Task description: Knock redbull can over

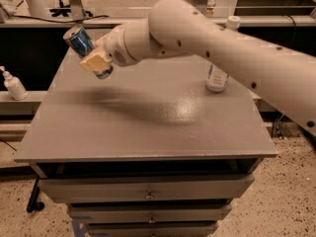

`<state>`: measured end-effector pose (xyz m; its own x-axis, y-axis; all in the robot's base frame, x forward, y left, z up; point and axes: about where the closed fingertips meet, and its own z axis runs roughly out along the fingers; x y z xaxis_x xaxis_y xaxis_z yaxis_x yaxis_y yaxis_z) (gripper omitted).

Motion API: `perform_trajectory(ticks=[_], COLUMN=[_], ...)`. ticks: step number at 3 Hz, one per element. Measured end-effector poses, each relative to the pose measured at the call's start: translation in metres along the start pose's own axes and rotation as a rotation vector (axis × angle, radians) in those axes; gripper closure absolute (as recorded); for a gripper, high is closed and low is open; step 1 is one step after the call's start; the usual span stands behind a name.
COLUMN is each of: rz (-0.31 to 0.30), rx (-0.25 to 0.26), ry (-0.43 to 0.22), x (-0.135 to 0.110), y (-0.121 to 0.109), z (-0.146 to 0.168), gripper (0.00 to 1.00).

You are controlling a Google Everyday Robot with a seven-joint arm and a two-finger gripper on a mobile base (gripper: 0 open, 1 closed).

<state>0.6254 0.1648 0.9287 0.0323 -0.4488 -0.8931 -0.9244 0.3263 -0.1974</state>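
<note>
The redbull can [79, 41] is a slim blue-and-silver can. It is held tilted in the air above the far left part of the grey table [148, 117], silver top pointing up and left. My gripper [95, 63] is shut on the can's lower half, with a yellowish finger pad [91, 61] across its side. The can's shadow lies on the table below it. My white arm reaches in from the right across the table.
A clear water bottle [217, 79] with a white cap stands at the table's far right, mostly hidden behind my arm. A soap dispenser [14, 85] stands on a lower shelf to the left. Drawers [148, 194] sit under the tabletop.
</note>
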Motion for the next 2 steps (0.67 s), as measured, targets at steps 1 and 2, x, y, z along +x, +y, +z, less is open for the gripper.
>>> perform_trajectory(ticks=[1, 2], rz=[-0.032, -0.075], rx=[0.003, 0.0], ry=[0.184, 0.39], x=[0.012, 0.04], y=[-0.029, -0.051], z=[-0.009, -0.011], gripper=[1.0, 1.0])
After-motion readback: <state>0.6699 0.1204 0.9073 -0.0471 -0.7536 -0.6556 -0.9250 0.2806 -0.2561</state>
